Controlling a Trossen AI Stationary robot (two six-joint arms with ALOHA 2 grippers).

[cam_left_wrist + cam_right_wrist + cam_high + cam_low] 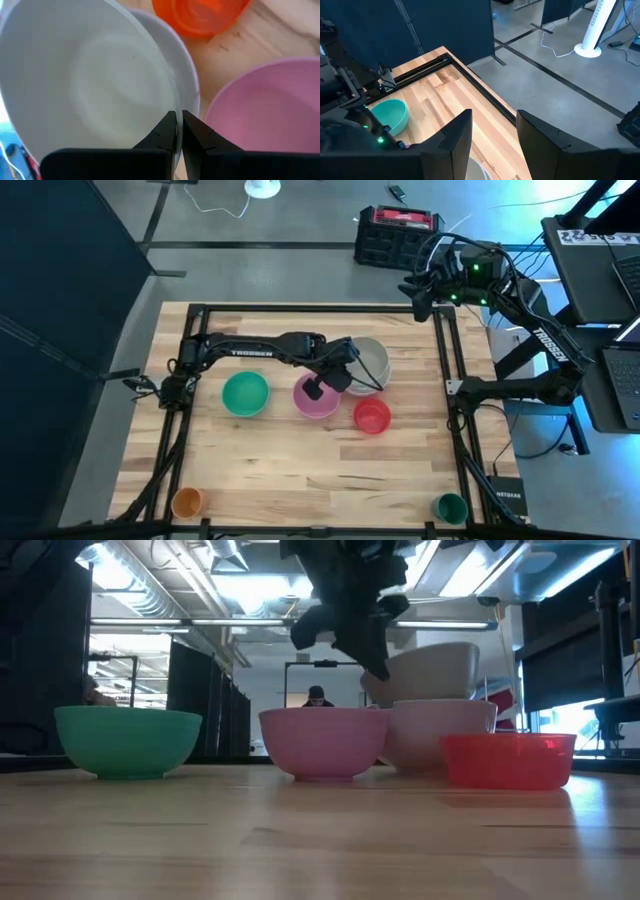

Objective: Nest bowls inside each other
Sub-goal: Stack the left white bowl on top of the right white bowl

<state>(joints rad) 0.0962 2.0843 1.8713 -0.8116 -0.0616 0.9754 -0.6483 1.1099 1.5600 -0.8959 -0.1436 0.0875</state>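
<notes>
My left gripper [179, 122] is shut on the rim of a white bowl [90, 85] and holds it tilted over a pale grey bowl [440, 735], which stands on the table toward the far right. A pink bowl [316, 400] stands beside it. The green bowl [245, 393] is to the pink bowl's left. The red bowl [371, 416] is nearer and to the right. My right gripper [492, 135] is open and held high beyond the table's far right corner, touching nothing. My left gripper pinches the white bowl's rim [172, 107] between its two fingers, one finger inside the bowl and one outside. The fingers slant down from the table's left side. The bowl hangs tilted just above the grey bowl's rim [192, 85]; whether the two touch, I cannot tell.
A small orange cup [187, 502] stands at the table's near left corner and a small green cup [451, 506] at the near right corner. A black crate [397, 230] sits on the floor beyond the far edge. The near half of the tabletop [300, 470] is bare wood.
</notes>
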